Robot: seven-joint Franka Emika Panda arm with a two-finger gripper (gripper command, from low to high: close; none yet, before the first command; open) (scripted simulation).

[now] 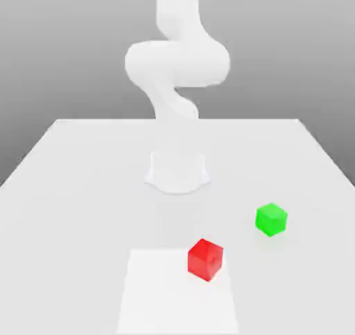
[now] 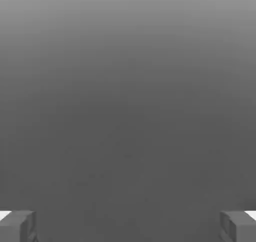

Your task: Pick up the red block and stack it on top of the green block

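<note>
Grey, featureless backdrop stands behind a pale tabletop (image 1: 83, 188), and everything I have to work with sits on that one surface. My arm (image 1: 177, 63) rises from its base (image 1: 177, 174), which is planted around the middle of the tabletop, a little toward the far edge, and the arm coils upward out of the top of the exterior view.

Both blocks lie on the near side of the base. The red block (image 1: 205, 259) rests close to the near edge, slightly toward the exterior view's right of the centre line. It sits on the right border of a lighter rectangular patch (image 1: 166, 292) that runs down to the near edge. It is turned so that one vertical edge faces the camera.

The green block (image 1: 271, 219) rests farther toward the exterior view's right and a bit farther from the near edge than the red one, roughly midway between the centre line and the right edge of the tabletop. It too sits flat, turned at an angle. The two blocks are near each other but clearly apart, with bare tabletop between them, and neither is stacked on anything.

From my hand view, my gripper (image 2: 128, 227) looks out over plain grey. My fingers (image 2: 19, 226) stand spread wide apart, one tip at each side of the picture, with nothing between them.
</note>
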